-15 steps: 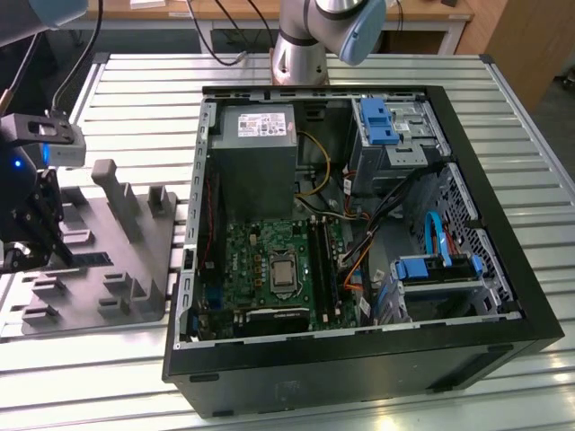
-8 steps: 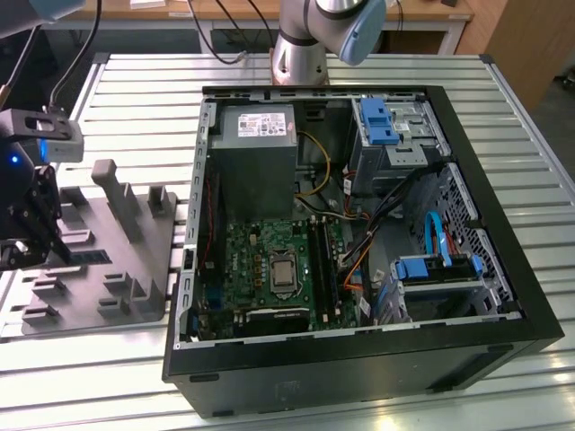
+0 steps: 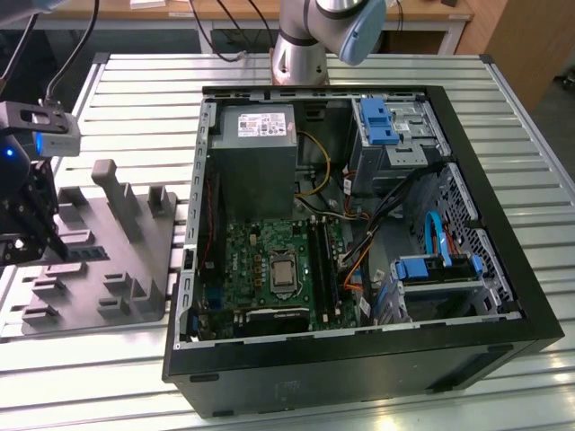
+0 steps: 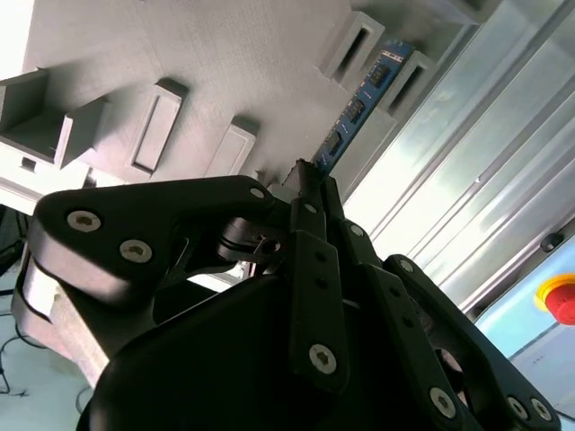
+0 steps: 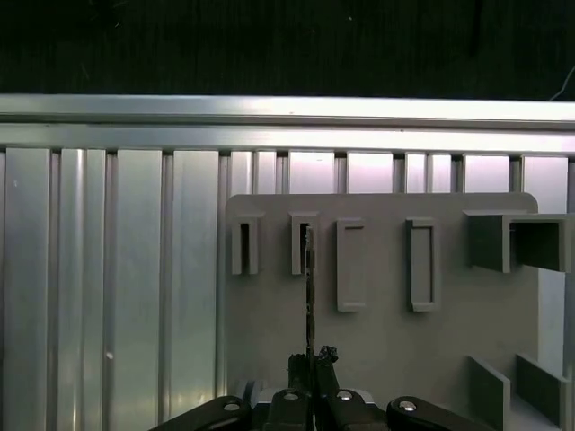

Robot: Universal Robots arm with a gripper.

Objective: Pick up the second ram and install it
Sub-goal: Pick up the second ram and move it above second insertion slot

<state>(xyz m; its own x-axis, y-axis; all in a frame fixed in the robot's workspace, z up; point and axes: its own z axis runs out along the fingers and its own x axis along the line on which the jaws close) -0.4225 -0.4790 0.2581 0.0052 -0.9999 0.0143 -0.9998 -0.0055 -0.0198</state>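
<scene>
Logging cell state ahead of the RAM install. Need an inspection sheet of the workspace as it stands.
Surface: slatted aluminium table carrying an open PC case and a grey fixture block.
Job's things: second ram on edge at a fixture slot, one end between the fingers.
Clutter: nothing seen.
Grippers: gripper shut on the second ram, above the fixture block.
Cables: wire bundles inside the case.
Surroundings: wooden bench behind; red button.

Bright glare on the ribbed metal table (image 5: 117, 269), deep shadow inside the computer case (image 3: 359, 373), pincer (image 4: 307, 175) dark, backlit.
</scene>
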